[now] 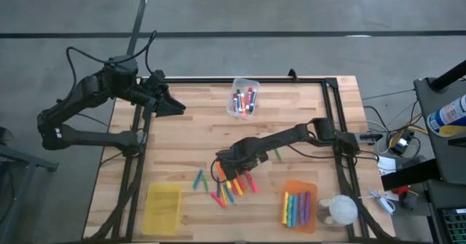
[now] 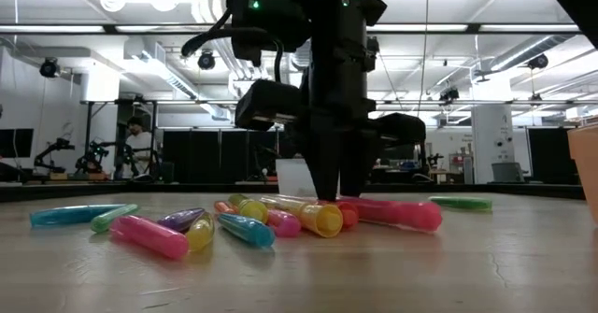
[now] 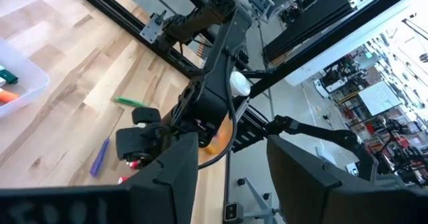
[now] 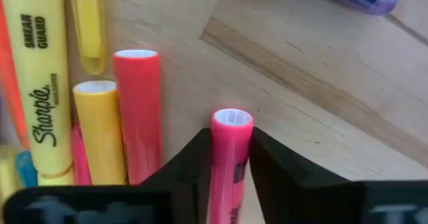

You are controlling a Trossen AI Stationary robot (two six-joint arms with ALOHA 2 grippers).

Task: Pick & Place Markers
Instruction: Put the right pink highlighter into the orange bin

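From above, we see the right gripper (image 1: 227, 172) lowered onto the loose pile of markers (image 1: 234, 186) near the front middle of the table (image 1: 291, 113). More markers lie in the clear bin (image 1: 243, 97) at the far edge and in the orange bin (image 1: 299, 206) at the front right, while the yellow bin (image 1: 163, 206) at the front left looks empty. The left gripper (image 1: 173, 105) waits over the far left corner, well apart from the work.

At table height, we see the right arm's fingers (image 2: 338, 177) planted straight down into the pile, among pink, yellow, blue and green markers lying on the wood.

From the left wrist, we see its own two fingers (image 3: 179, 170) partly open with nothing between them, looking across at the other arm.

From the right wrist, we see the jaws closed against both sides of a pink marker (image 4: 229, 158), one finger on each flank, with a red marker (image 4: 139, 110) and a yellow marker (image 4: 99, 127) just beside it. We judge this to be the grasp before the lift. To do it well, we should keep the grip square on the pink barrel, rise straight up so the neighbours are not dragged along, and check that only one marker comes away before carrying it to a bin.
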